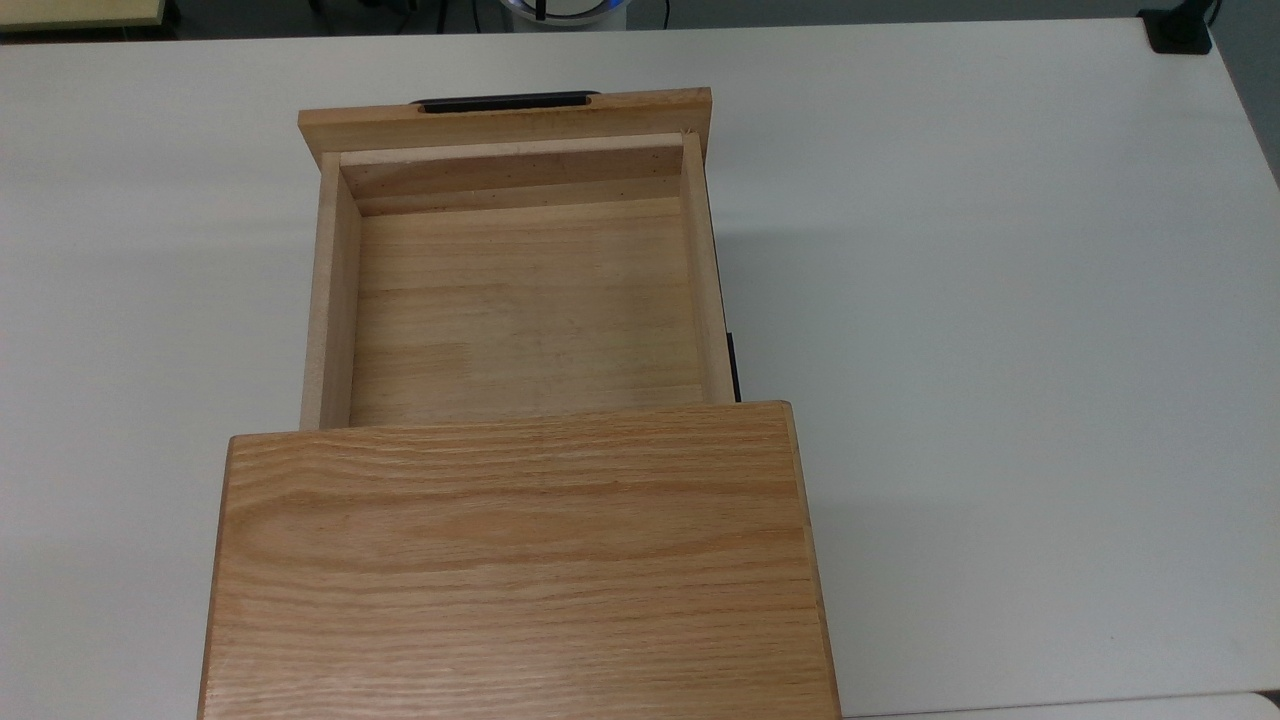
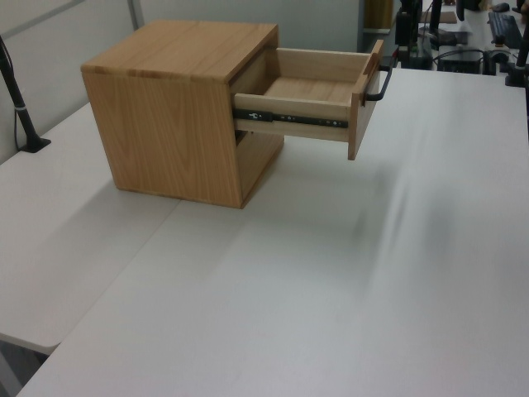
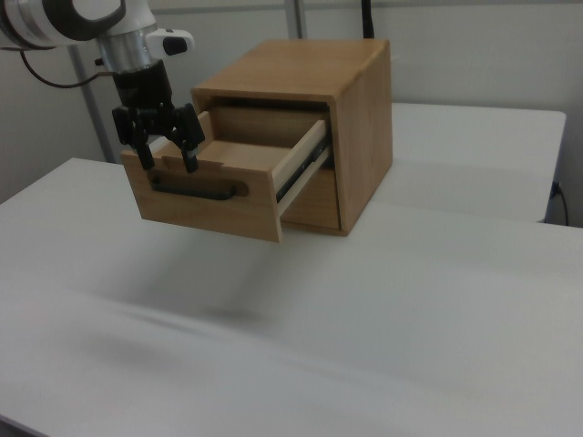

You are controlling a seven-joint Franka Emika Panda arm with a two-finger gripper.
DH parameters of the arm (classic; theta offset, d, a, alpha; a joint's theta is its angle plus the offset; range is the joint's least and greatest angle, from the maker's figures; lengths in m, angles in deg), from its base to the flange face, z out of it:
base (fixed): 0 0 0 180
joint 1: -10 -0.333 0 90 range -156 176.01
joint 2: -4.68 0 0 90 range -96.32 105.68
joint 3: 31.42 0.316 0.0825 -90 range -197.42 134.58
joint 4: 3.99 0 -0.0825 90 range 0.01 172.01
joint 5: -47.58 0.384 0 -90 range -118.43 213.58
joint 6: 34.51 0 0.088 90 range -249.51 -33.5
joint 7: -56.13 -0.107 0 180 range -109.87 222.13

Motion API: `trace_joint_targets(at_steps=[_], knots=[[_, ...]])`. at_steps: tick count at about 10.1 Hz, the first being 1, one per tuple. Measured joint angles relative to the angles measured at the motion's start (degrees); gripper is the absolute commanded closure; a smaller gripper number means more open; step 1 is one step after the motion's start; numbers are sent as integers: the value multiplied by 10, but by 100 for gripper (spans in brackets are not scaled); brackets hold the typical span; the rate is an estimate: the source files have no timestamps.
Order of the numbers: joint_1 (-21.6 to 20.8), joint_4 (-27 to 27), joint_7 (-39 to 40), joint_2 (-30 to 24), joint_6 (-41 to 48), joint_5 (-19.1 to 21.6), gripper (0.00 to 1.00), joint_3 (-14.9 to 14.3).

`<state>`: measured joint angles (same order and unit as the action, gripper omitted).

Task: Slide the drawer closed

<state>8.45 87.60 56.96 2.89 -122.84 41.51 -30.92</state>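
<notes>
Drawer (image 1: 525, 310) pulled far out of the oak cabinet (image 1: 515, 565), which sits on the white table (image 1: 1000, 300). In the top view the drawer's front panel is toward the top edge, with the black bar handle (image 1: 505, 101) on its outer face; inside is bare wood. Left view shows the black slide rail (image 2: 302, 120) along the drawer's side. In the right view the gripper (image 3: 168, 164) hangs at the front panel's top edge, just above the handle, its 2 fingers spread apart, gripping nothing.
</notes>
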Motion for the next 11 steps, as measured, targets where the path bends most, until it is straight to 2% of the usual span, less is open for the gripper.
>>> trace_joint_targets(at_steps=[3, 11], knots=[[1, -1, 0, 0, 0, -11, 0, -5], [1, -1, 0, 0, 0, -12, 0, -5]])
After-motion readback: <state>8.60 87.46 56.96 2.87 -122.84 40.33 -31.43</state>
